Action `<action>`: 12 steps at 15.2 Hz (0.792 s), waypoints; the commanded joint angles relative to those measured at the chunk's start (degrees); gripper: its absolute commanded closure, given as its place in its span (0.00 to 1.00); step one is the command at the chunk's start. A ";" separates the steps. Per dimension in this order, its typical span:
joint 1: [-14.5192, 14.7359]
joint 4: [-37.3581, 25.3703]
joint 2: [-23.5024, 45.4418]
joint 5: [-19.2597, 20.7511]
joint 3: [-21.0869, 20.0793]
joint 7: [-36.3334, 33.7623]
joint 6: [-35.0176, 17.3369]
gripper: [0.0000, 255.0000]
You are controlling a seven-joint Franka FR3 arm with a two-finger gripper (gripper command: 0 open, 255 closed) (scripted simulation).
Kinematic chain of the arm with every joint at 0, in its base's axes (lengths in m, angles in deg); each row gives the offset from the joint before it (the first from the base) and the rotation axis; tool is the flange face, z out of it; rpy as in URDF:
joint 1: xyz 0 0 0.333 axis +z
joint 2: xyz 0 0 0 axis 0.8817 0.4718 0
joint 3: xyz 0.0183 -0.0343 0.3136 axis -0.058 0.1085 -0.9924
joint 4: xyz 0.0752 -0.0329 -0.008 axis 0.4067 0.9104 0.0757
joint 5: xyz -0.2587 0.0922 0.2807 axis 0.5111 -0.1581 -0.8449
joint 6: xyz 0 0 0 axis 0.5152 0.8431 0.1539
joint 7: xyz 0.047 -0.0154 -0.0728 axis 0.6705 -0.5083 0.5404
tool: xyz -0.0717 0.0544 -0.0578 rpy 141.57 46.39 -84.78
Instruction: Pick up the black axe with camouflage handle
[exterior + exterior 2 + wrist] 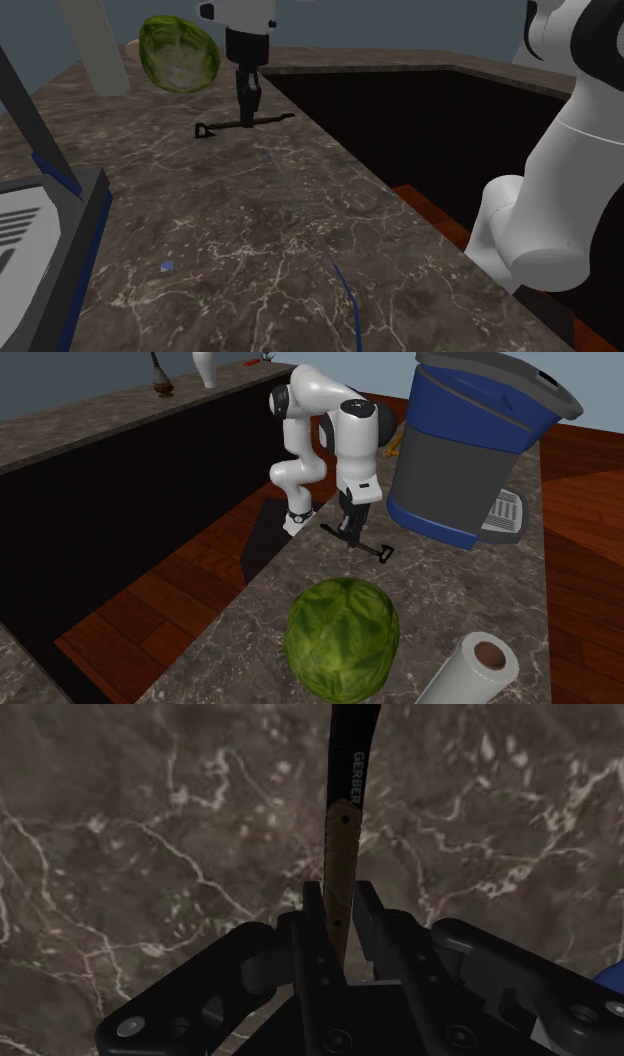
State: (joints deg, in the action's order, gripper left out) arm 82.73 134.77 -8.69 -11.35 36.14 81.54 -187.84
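Observation:
A slim black axe (272, 121) with a tan camouflage grip lies level on the dark marble counter (230, 240), its head (203, 130) toward the shoulder view's left. My black gripper (247, 113) comes straight down onto the middle of the handle. Seen from the wrist, the fingers (312, 936) press on both sides of the camouflage grip (341, 844), and the black shaft marked GERBER (356, 766) runs on beyond the gripper (338, 909). The second exterior view has the gripper (351, 533) on the axe (372, 547) near the counter's edge. I cannot tell whether the axe still touches the stone.
A green cabbage (180, 52) sits just beyond the axe, with a white paper roll (470, 670) beside it. A large blue and grey machine (470, 452) stands on the counter nearby. The counter's edge (340, 150) drops to a wooden floor (432, 208).

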 commanded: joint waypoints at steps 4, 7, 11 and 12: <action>-0.05 -4.61 0.77 0.09 0.06 -0.17 3.99 1.00; -0.06 -7.72 1.39 0.12 0.06 -0.28 6.48 1.00; -0.06 -12.22 2.47 0.16 0.06 -0.44 9.90 1.00; -0.06 -13.42 2.79 0.17 0.06 -0.48 10.78 1.00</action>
State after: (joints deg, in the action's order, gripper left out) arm 82.72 122.72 -6.29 -11.18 36.15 81.01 -178.07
